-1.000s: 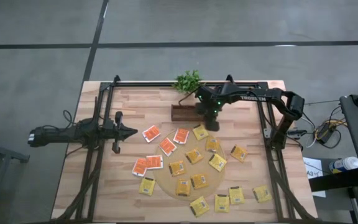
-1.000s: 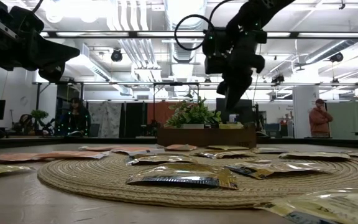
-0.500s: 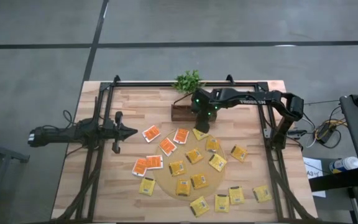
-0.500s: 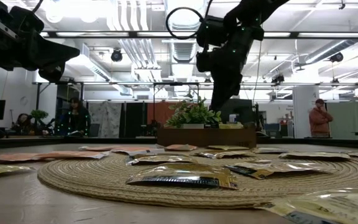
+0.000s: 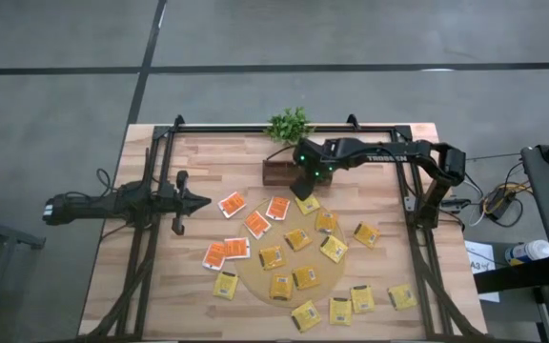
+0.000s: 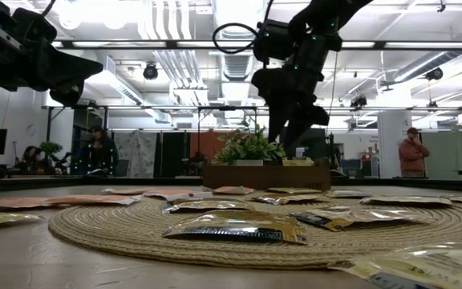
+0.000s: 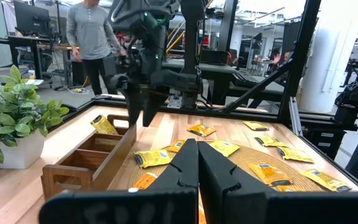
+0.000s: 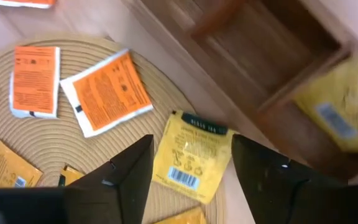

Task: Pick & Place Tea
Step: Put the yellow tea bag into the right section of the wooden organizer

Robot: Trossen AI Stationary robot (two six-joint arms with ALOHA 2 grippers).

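The right gripper (image 8: 191,168), fingers spread and empty, hovers over a yellow tea packet (image 8: 191,155) beside the wooden box (image 5: 279,171); it should descend squarely, straddling the packet's edges.

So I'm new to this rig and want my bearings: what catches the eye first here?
The scatter of tea packets, yellow and orange, across the round mat and the wooden table. Above them the right gripper hangs open beside the wooden box, over one yellow packet; the left gripper waits shut at the table's left.
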